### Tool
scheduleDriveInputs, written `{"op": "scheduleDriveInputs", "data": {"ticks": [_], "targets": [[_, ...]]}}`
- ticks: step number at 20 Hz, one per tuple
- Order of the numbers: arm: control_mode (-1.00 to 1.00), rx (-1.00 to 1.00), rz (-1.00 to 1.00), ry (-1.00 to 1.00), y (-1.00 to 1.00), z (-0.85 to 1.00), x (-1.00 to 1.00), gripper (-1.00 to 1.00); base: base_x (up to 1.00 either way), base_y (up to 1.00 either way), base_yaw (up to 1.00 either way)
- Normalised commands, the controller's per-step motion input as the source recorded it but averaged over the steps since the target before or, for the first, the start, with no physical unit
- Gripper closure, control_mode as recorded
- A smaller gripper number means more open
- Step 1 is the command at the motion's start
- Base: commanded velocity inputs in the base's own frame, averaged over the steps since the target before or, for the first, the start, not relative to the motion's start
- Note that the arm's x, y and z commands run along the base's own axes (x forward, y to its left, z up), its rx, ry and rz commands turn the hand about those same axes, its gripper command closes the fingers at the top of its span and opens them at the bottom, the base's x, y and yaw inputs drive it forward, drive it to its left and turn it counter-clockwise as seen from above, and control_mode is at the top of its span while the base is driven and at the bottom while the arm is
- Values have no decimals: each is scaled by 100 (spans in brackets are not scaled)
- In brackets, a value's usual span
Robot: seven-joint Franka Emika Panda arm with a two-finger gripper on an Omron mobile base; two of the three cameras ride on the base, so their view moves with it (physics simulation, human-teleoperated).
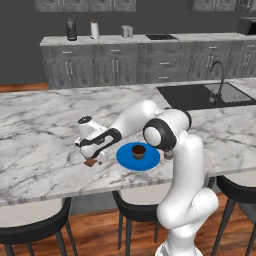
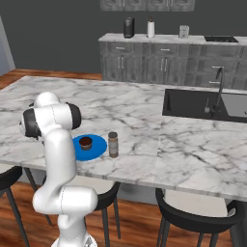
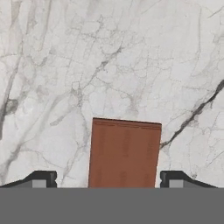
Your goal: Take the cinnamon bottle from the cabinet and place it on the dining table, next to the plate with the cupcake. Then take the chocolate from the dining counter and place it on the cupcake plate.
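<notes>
Bottle: the bottle (image 2: 113, 144) stands upright on the table (image 2: 144, 116), just beside the plate (image 2: 96, 147) on its sink side; step 1 looks done.
Cupcake: the cupcake (image 1: 138, 150) sits near the middle of the plate.
Chocolate: the chocolate (image 3: 124, 153) is between the 2 fingertips (image 3: 41, 178), on bare marble and beside the plate, not over it.
Gripper: the gripper (image 1: 91, 159) appears open around the chocolate, and the bar still lies on the marble.
Left to do: by my reading, grip the bar, carry it across to the plate and set it down beside the cupcake without knocking it, then let go.
Left base view: gives gripper, bar and plate together, so the gap between them can be judged; the arm hides the bottle.
Right base view: gives the bottle plainly next to the plate; the arm covers the hand.
Hand view: gives the bar's flat face and both tips close up.
</notes>
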Motion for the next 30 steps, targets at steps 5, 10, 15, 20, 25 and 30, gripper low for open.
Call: {"op": "scheduleDriveInputs", "data": {"ticks": [5,10,15,20,25,30], "targets": [[-100,0,-1,0,0,-15,20,-100,0,0,0],[-100,1,0,-3,-14,-31,2,-100,0,0,0],[-100,5,0,-5,-34,-45,-13,-100,0,0,0],[-100,5,0,-4,-26,-47,-10,100,0,0,0],[-100,4,0,-2,-19,-30,-8,100,0,0,0],[-100,1,-1,0,-11,-2,-6,100,0,0,0]]}}
